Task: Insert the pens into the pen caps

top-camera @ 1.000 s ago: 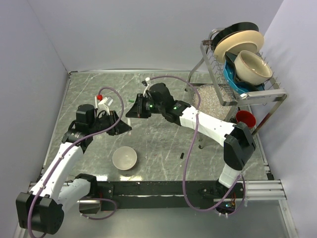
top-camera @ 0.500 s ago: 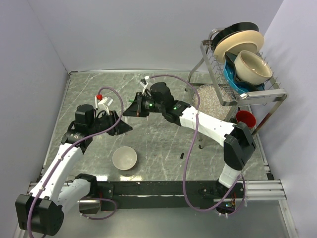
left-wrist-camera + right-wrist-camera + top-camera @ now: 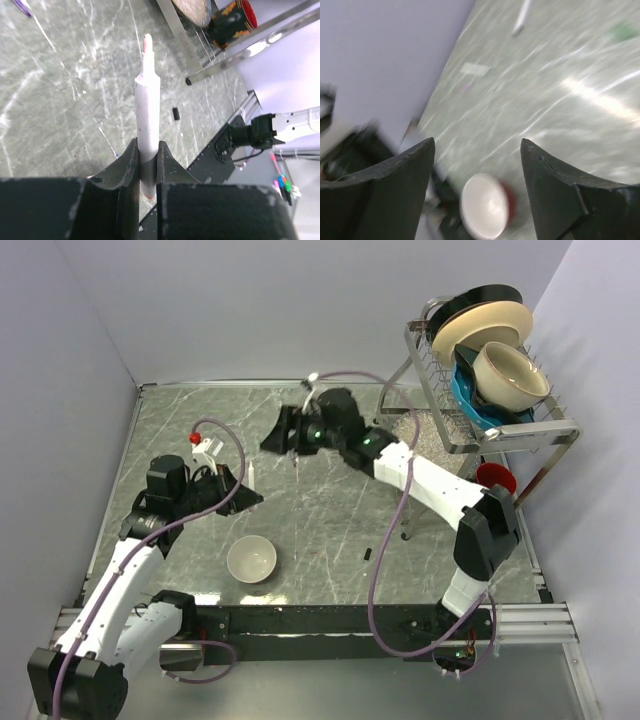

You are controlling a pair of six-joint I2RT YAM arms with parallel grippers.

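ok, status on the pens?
Left pincer shut on uncapped pen, tip pointing out. Right pincer open, empty. Black cap loose on table, apart from both.

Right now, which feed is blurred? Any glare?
Right wrist view: heavily smeared, the open right claw is just dark shapes, and the table is streaked with bright glare, details unreadable. Left wrist view: sharp, the pen is crisp in the left claw, with only a faint sheen on the table. Top external view: sharp except for the blurred moving right arm, evenly lit.
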